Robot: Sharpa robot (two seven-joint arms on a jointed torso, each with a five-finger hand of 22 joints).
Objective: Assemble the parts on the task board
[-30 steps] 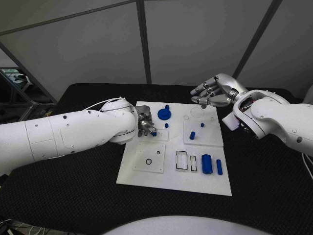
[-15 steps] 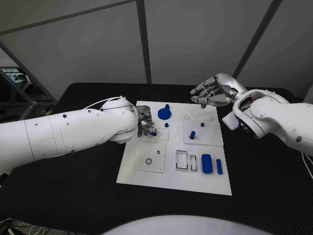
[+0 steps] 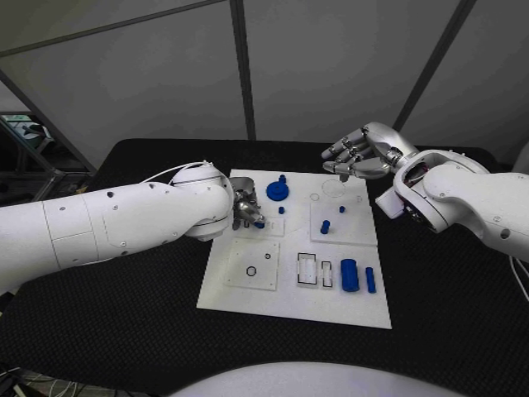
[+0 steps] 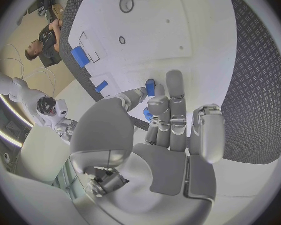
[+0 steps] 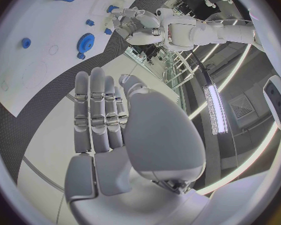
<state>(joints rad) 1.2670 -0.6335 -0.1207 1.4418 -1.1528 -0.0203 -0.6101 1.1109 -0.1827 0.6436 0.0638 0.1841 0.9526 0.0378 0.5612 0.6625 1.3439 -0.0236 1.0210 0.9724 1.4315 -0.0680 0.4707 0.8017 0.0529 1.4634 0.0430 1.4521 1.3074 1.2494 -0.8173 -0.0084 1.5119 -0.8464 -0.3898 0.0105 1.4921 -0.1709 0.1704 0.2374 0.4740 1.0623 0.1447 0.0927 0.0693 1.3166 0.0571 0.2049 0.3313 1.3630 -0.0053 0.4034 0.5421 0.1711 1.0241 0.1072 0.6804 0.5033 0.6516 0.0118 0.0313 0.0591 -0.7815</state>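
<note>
While the left hand (image 4: 162,130) pinches a small blue peg (image 4: 150,88) just above the board (image 3: 294,308), its long axis points boardward. The right hand (image 3: 358,157) hovers unclenched, holding nothing, at the far edge.

One board, eight blue parts, two hands.

A single white task board (image 3: 294,310) lies on one black table (image 3: 121,331). The head view gives eight blue parts: one gear (image 3: 277,193) at the board's 11 o'clock, one tiny knob (image 3: 283,179) just beyond it, three short pegs (image 3: 324,227) around the centre and 1 o'clock, one thick cylinder (image 3: 350,276) and one thin bar (image 3: 371,281) at 5 o'clock, and one small piece (image 3: 259,223) pinched in the left hand (image 3: 245,212) at 9 o'clock. The right hand (image 3: 358,157), at 12 o'clock, carries none.
</note>
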